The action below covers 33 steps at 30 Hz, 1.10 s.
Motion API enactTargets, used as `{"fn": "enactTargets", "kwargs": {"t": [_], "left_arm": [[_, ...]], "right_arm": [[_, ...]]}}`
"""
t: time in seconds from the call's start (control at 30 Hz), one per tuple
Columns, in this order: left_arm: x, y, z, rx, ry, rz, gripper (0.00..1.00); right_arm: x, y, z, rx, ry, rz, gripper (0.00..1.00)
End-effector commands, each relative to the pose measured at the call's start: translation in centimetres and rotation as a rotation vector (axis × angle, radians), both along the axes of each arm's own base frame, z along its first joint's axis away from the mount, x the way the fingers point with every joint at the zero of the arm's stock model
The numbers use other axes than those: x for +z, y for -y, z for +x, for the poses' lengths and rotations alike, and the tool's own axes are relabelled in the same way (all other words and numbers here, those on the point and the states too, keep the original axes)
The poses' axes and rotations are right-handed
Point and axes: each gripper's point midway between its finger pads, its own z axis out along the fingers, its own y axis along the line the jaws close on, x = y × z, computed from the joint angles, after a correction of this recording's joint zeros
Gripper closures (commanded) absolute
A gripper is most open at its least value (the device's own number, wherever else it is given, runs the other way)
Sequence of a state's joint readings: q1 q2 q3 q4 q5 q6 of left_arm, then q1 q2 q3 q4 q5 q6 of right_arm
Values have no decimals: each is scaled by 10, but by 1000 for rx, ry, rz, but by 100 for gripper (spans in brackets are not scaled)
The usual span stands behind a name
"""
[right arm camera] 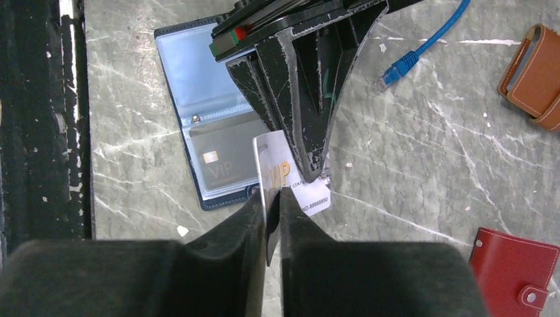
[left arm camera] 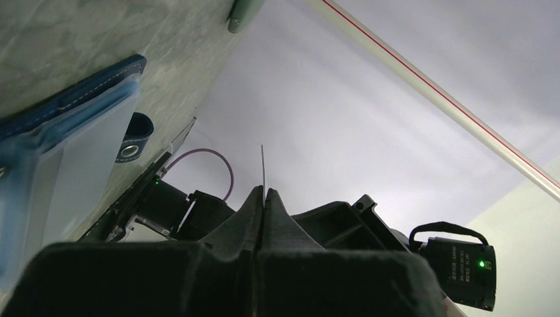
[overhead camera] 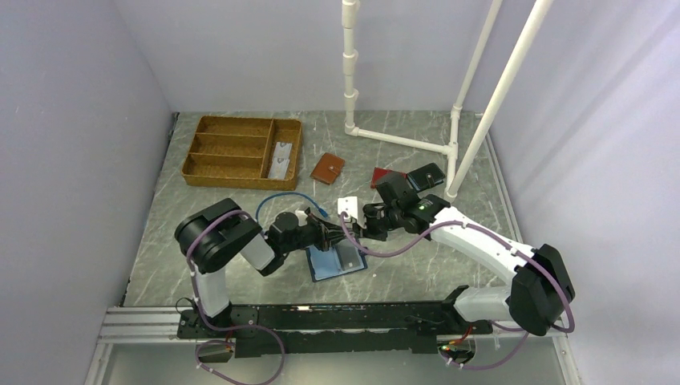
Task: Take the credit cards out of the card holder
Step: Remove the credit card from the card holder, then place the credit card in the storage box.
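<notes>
Over on the left, the left arm folds up at its elbow and lays its forearm low across the counter (overhead camera: 417,265), reaching rightward toward the middle. The left hand (left arm camera: 264,193) is closed tight, pinching the white card (right arm camera: 272,155), which in its wrist view shows only as a thin edge rising from between the fingers.

Just under that hand the card holder (right arm camera: 191,79) lies opened flat on the counter, glossy inside up. Its long axis runs roughly left to right in the top view, and the snap end points toward the right arm. A dark card (right arm camera: 221,165) sits in the pocket at that end, marked VIP.

The white card is lifted clear of the counter just beside the holder's right end, its printed face tilted up. The right hand (right arm camera: 274,198) is starting to open on it, letting go of the opposite edge so both hands meet at this one card. The right arm stretches leftward from its base, its wrist dipping low at the centre.
</notes>
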<state>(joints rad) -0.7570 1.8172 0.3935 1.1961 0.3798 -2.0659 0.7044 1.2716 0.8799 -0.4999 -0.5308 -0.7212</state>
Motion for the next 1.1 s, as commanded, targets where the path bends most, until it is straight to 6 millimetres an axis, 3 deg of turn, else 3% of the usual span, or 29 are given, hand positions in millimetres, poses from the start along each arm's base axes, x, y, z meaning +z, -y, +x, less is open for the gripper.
{"fn": "enactTargets", "kwargs": {"t": [0.0, 0.17, 0.37, 0.7, 1.07], "left_arm": [[52, 8, -2, -31, 178, -193, 100], [33, 6, -6, -47, 229, -144, 100], [6, -5, -11, -84, 350, -32, 100], [-37, -10, -22, -257, 683, 185, 100], [-51, -27, -18, -364, 871, 456, 100]], "right_arm": [[12, -10, -4, 49, 15, 47, 82], [21, -6, -20, 128, -51, 57, 46], [44, 8, -38, 222, -96, 129, 28], [52, 17, -33, 199, -88, 163, 25], [48, 17, -28, 173, -92, 154, 25]]}}
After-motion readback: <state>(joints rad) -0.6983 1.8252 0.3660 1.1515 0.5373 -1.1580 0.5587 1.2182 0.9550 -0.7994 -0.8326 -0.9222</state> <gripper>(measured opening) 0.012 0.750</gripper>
